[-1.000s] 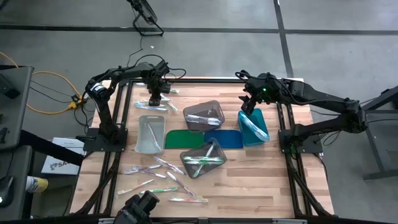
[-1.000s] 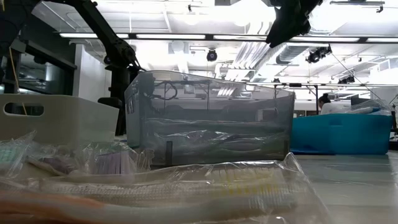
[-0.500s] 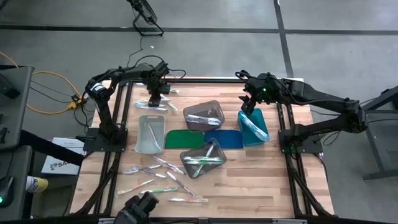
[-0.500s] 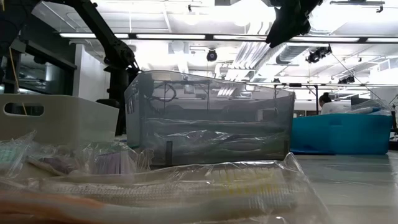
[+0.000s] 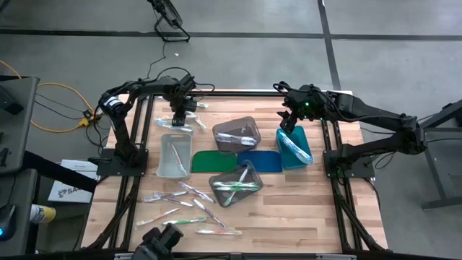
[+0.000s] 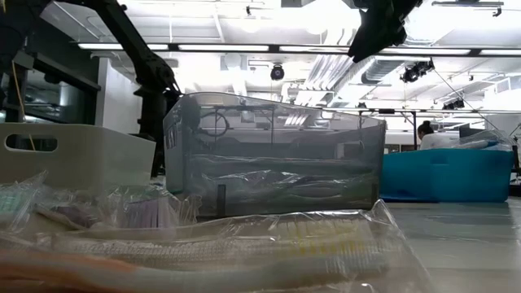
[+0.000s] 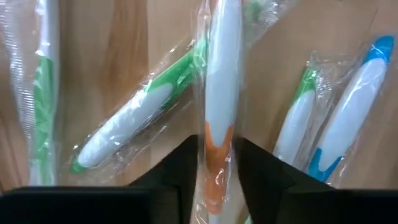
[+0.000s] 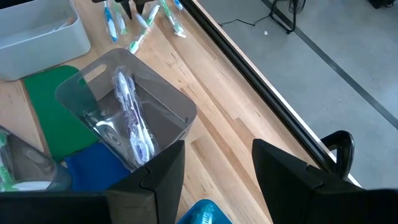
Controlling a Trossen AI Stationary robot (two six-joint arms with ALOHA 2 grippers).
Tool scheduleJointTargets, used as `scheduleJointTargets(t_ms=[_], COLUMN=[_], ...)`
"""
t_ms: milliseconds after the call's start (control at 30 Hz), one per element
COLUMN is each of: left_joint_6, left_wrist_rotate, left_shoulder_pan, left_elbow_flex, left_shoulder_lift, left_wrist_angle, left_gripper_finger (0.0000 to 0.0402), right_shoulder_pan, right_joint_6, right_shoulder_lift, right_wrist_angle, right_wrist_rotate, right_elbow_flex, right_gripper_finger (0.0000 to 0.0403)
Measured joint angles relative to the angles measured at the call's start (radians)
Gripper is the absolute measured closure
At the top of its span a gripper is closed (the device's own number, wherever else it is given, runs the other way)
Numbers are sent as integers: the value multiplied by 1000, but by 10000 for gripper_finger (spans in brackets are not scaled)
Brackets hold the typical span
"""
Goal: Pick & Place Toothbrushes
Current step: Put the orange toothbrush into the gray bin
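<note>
Several wrapped toothbrushes point(image 5: 186, 118) lie on the wood at the table's far left, and more point(image 5: 184, 206) lie at its near left. My left gripper point(image 5: 178, 115) points down over the far group. In the left wrist view, my left gripper point(image 7: 217, 177) is closing on an orange-and-white toothbrush point(image 7: 219, 74). Green point(image 7: 134, 118) and blue point(image 7: 348, 118) toothbrushes lie beside that one. My right gripper point(image 8: 217, 180) stands open, high above the teal bin point(image 5: 294, 146), with nothing between its fingers. My left gripper is about to pinch the orange stretch of the toothbrush's handle point(image 7: 216, 146), through its clear wrapper, between its two fingers point(image 7: 177, 171). The fingers come from above, pointing down, and lie across the toothbrush. The toothbrush lies flat on the wood among the others.
A pale bin point(image 5: 173, 154), a clear grey bin point(image 5: 237, 133) and a second clear bin point(image 5: 236, 184), both holding toothbrushes, stand mid-table. Green point(image 5: 213, 160) and blue point(image 5: 260, 160) mats lie between them. Bare wood is at the near right.
</note>
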Motion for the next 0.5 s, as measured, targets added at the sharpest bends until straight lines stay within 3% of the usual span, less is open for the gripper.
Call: scheduleJointTargets(t_ms=[167, 333, 500], left_joint_6=[2, 33, 128], left_wrist_rotate=[-14, -19, -33], left_shoulder_pan=[1, 1, 1], left_elbow_flex=[27, 81, 193], left_shoulder_lift=[4, 4, 2], left_wrist_angle=[-4, -70, -260], left_gripper_finger=[373, 381, 388], right_shoulder_pan=[0, 0, 0], right_joint_6=[0, 0, 0], right_shoulder_lift=[0, 0, 0], right_wrist_angle=[0, 0, 0], right_wrist_rotate=[-2, -3, -4], right_elbow_flex=[0, 0, 0], right_gripper_finger=[222, 222, 222])
